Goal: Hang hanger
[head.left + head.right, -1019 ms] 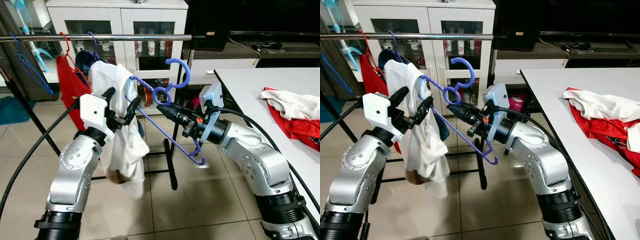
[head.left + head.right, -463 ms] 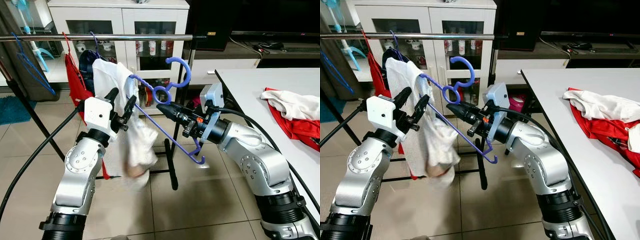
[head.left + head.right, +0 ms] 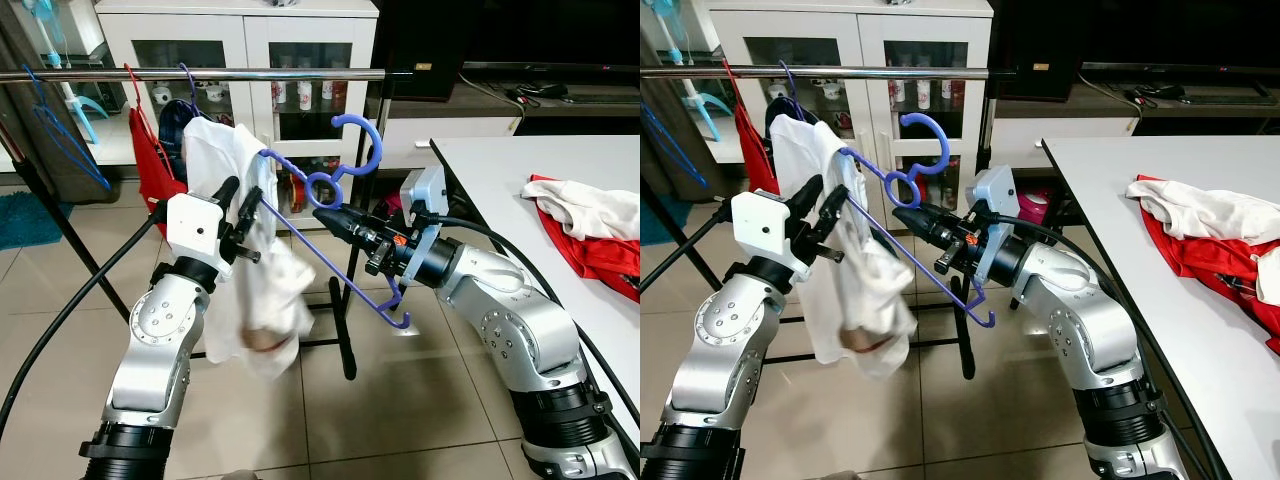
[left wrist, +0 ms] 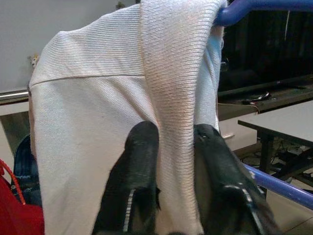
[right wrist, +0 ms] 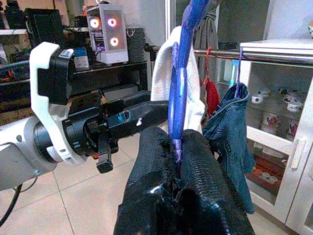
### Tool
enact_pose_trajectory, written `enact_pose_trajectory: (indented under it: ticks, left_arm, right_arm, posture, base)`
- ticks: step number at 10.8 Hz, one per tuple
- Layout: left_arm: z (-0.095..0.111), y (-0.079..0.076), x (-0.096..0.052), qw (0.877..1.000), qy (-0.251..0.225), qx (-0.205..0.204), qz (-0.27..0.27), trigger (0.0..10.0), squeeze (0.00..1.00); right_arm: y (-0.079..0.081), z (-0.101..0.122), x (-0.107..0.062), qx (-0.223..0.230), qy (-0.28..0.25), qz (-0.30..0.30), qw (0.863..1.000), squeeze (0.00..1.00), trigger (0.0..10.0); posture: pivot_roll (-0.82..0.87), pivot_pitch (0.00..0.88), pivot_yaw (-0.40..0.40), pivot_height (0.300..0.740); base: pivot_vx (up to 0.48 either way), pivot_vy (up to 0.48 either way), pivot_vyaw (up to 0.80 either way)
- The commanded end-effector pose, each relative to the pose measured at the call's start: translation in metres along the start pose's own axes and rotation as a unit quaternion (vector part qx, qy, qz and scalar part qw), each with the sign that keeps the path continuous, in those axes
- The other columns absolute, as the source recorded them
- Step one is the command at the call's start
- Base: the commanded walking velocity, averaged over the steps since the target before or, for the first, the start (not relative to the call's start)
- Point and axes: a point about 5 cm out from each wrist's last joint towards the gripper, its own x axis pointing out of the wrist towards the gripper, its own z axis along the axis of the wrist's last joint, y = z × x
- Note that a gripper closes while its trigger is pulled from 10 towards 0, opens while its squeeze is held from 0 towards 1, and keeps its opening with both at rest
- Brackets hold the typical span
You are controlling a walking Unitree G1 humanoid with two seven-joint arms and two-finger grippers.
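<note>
Purple hanger (image 3: 335,225) held in mid-air in front of the robot, below and in front of the clothes rail (image 3: 200,74). A white garment (image 3: 245,260) is draped over its left shoulder and hangs down. Hook points up, open side toward the rail; the long bar slants down from upper left to lower right, its low end near the right forearm.

Right gripper (image 3: 325,215): fingers closed on the hanger's neck, just under the loop below the hook. Right wrist view confirms the purple stem pinched between the two black fingers (image 5: 195,161). Right arm bent at the elbow, forearm roughly level, reaching leftward across the body.

Left gripper (image 3: 240,200): fingers pinch a fold of the white garment close to the hanger's upper end; the left wrist view shows the knit cloth between both fingers (image 4: 139,161). Left arm raised, forearm upright.

Rail lies above and behind the hook, well apart. Red garment (image 3: 150,165) and a blue hanger (image 3: 65,140) already hang on it to the left; bare rail to the right looks the likely spot. Right arm carries the hook, so judged the lifting arm. More clothes (image 3: 585,225) on the table (image 3: 500,165).
</note>
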Motion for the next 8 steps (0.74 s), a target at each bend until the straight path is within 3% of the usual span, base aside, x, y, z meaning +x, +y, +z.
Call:
enact_pose_trajectory:
  ticks: [1, 5, 8]
  left_arm:
    - [0.003, 0.002, 0.003, 1.000, -0.005, 0.004, 0.004, 0.0, 0.00]
    - [0.004, 0.006, -0.002, 1.000, 0.010, 0.026, -0.001, 0.0, 0.00]
    - [0.009, 0.019, -0.020, 0.987, 0.097, 0.127, -0.027, 0.0, 0.00]
  right_arm:
    - [0.001, 0.007, -0.003, -0.011, -0.022, 0.004, 1.000, 0.00, 10.0]
    - [-0.001, 0.004, -0.003, -0.018, -0.006, 0.000, 1.000, 0.00, 10.0]
    - [-0.004, -0.013, -0.009, -0.064, 0.069, -0.015, 0.995, 0.00, 10.0]
  posture:
    - [0.00, 0.000, 0.014, 0.740]
    - [0.00, 0.000, 0.010, 0.740]
    - [0.01, 0.000, 0.005, 0.740]
  base:
    - [0.000, 0.000, 0.00]
    - [0.000, 0.000, 0.00]
    - [0.000, 0.000, 0.00]
